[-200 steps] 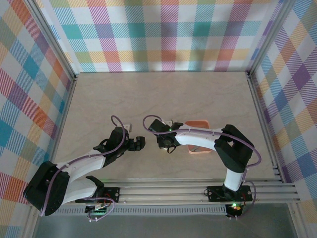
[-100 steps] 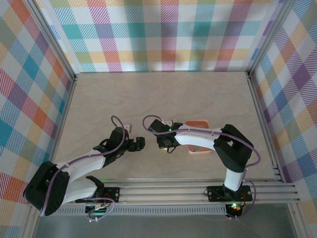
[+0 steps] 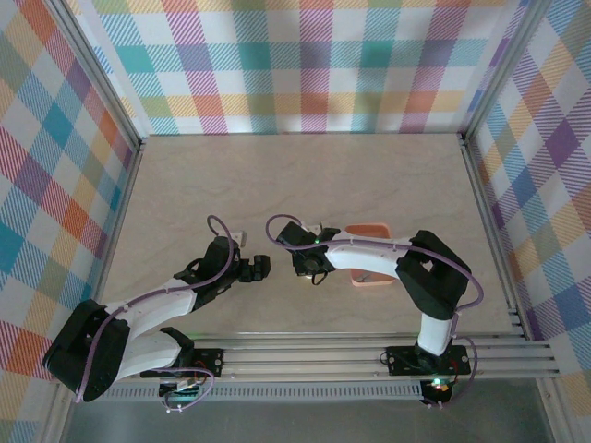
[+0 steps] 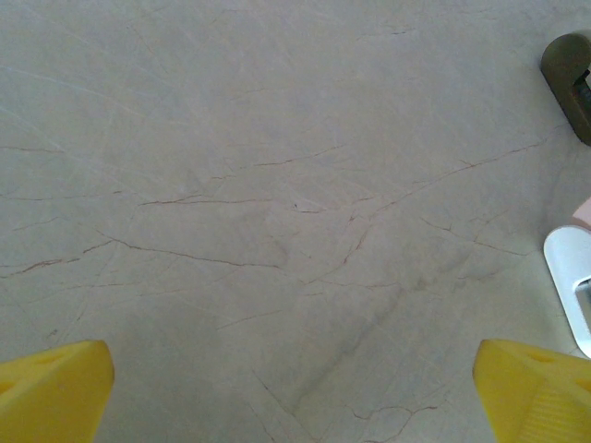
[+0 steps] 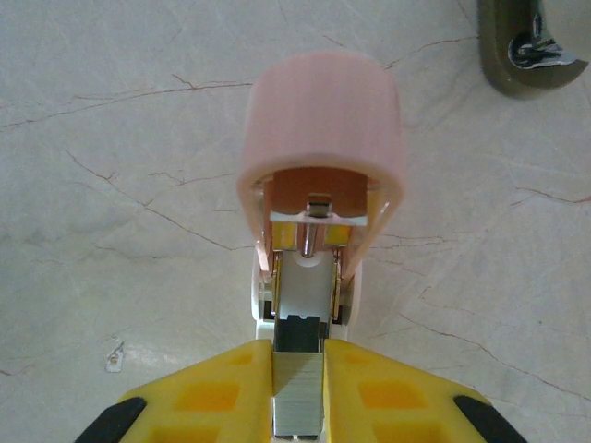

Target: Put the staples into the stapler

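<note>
The pink stapler (image 5: pixel 321 120) lies on the table with its lid swung up, so its pale inner channel (image 5: pixel 303 277) shows. My right gripper (image 5: pixel 298 355) is shut on a grey block of staples (image 5: pixel 298 392) and holds it at the near end of that channel, in line with it. In the top view the right gripper (image 3: pixel 314 268) is at the table's middle, and the left gripper (image 3: pixel 261 268) is just to its left. The left gripper (image 4: pixel 295 406) is open over bare table, its yellow fingertips (image 4: pixel 51 388) far apart. A pale rounded edge of the stapler (image 4: pixel 565 281) shows at that view's right border.
A salmon-orange tray (image 3: pixel 372 269) sits right of the right gripper, partly under the right arm. The small whitish piece (image 3: pixel 238 237) beside the left wrist is part of the arm. A tiny metal scrap (image 5: pixel 114 355) lies left of the stapler. A dark rounded part (image 5: pixel 526 55) shows beyond the stapler.
</note>
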You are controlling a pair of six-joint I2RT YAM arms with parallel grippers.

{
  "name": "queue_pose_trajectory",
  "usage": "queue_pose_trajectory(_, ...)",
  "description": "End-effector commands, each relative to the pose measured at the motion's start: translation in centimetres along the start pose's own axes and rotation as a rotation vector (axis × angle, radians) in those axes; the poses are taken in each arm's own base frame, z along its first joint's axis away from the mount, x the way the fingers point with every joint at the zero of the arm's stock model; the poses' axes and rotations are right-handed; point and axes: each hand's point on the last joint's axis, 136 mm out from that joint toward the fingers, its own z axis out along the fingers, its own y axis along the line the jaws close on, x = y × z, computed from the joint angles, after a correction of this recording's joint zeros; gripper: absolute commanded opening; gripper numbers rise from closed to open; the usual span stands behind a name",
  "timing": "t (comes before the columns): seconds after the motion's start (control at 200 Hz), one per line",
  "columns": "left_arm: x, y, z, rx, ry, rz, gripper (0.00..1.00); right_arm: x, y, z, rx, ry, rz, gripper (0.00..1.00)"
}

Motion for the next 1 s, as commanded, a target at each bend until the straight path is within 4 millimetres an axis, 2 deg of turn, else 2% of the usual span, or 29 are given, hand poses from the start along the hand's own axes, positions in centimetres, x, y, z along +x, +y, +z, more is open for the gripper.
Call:
queue_pose_trajectory(0.0,-0.6,-0.2,-0.3,-0.008,-0.017,0.026,1.00,-0.7,-0.3,-0.8,0.015,-0.018,-0.013,0.19)
queue_pose_trajectory(0.16,-0.6,-0.5,-0.3,0.013,-0.016,0.025,1.00,-1.4,-0.4,-2.3,-0.021,-0.070,0.003,0.19)
queue_pose_trajectory(0.28,-0.9,-1.1,-0.4,0.041,-0.021,0.025,1.00,-1.3,-0.8,-3.6,-0.043,-0.076,0.015,0.19)
queue_pose_trajectory(0.475,-1.2,-1.7,-0.7,0.062,-0.016,0.026,1.00,1.2,-1.9,-4.8,-0.075,-0.006,0.049,0.19)
queue_pose_trajectory(0.69,-1.3,-2.0,-0.9,0.077,-0.010,0.031,1.00,5.3,-3.5,-3.8,-0.035,0.143,0.092,0.20)
queue_pose_trajectory(0.995,-1.3,-2.3,-0.8,0.088,-0.002,0.033,1.00,7.9,-3.7,-1.4,-0.001,0.250,0.113,0.20)
